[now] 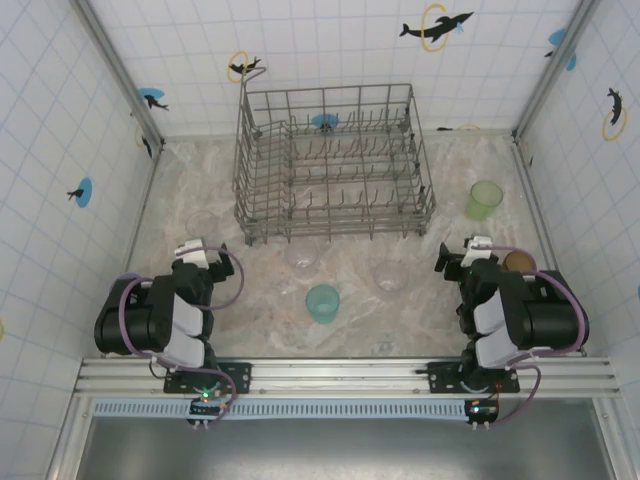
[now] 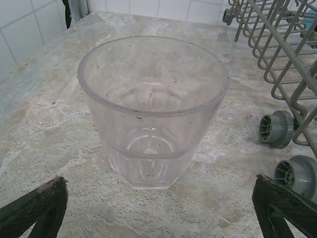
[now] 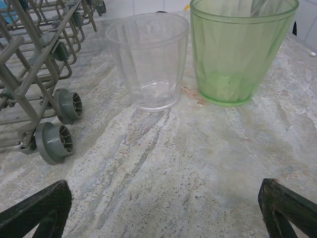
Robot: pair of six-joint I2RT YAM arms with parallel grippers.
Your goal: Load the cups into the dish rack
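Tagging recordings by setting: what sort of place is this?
Probably a mock kitchen cell for robot trials: white tiled walls with dolphin stickers, a stone-look table, a wire dish rack and loose plastic cups.

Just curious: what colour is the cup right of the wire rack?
A light green see-through plastic tumbler, clearest in the right wrist view.

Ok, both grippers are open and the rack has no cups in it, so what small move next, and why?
Probably ease the left gripper forward until its open jaws straddle the clear cup, then close. That cup stands upright on the table, centred just ahead between the jaws, apart from the dish rack on its right.
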